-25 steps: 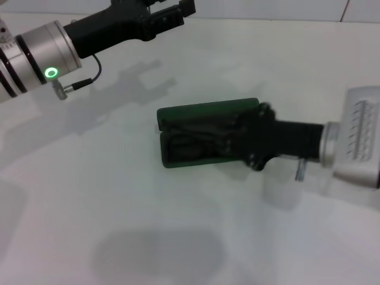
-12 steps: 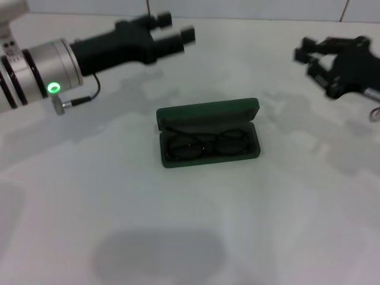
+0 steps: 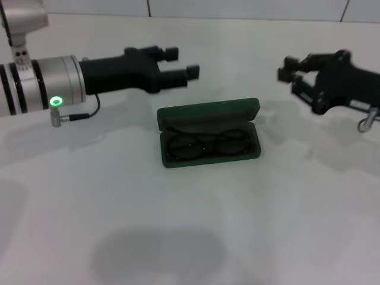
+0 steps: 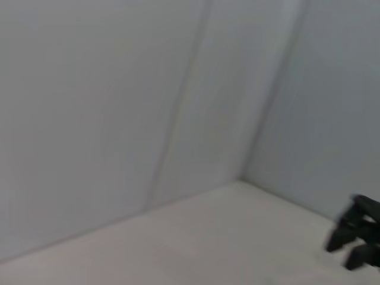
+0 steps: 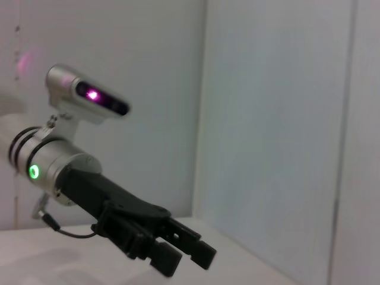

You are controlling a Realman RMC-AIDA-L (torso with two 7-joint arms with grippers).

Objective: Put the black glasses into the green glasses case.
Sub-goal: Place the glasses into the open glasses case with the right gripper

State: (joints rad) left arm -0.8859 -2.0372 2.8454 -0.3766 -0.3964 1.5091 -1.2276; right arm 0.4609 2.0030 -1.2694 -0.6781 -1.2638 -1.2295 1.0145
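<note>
The green glasses case (image 3: pixel 209 112) lies open in the middle of the white table, lid tilted back. Inside its tray lie the black glasses (image 3: pixel 206 144), lenses side by side. My left gripper (image 3: pixel 181 62) hovers behind and to the left of the case, open and holding nothing; the right wrist view shows that left gripper (image 5: pixel 185 252) too. My right gripper (image 3: pixel 286 68) hangs to the right of the case, well apart from it, nearly closed and holding nothing. In the left wrist view the right gripper (image 4: pixel 356 234) appears small and far off.
The white table (image 3: pixel 190 225) spreads all around the case. White tiled walls stand behind it. A short cable (image 3: pixel 77 114) hangs under my left wrist, above the table.
My right gripper has left the case and pulled back up to the right, leaving the glasses in the tray. My left gripper has dropped lower and moved right, nearer the case.
</note>
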